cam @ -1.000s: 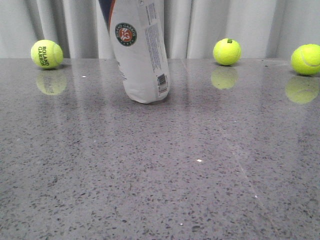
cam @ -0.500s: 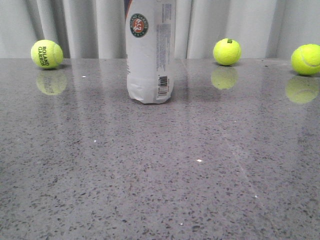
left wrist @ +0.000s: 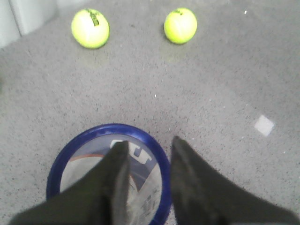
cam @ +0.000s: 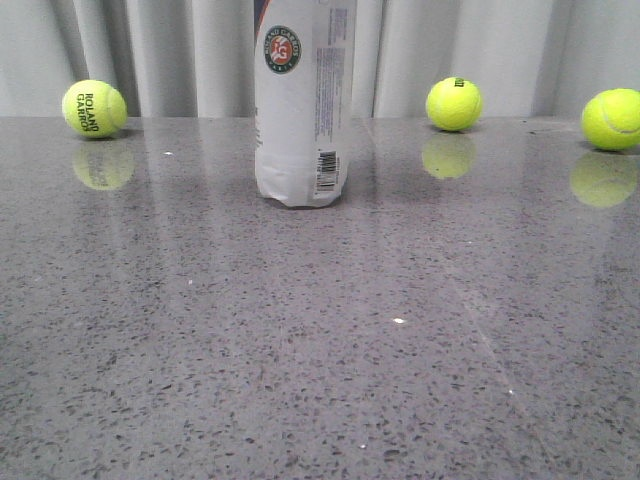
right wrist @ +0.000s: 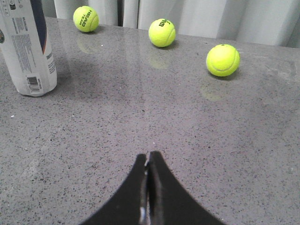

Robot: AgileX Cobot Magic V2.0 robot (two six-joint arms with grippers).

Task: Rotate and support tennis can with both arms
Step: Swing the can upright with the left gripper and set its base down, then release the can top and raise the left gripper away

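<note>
1. I see the can standing upright on the table, toward the back and a little left of centre, its top cut off by the front view.
2. Its emblem and barcode face me.
3. My left gripper sits directly over the can's blue rim, seen from above in the left wrist view.
4. The left fingers are apart, one on each side of the near part of the rim; I cannot tell whether they press on it.
5. My right gripper hangs over bare table, well apart from the can, which stands far off to its side.
6. The right fingers are pressed together with nothing between them.
7. Three balls lie near the back curtain: a left ball, a middle ball and a right ball, none touching the can.
</note>
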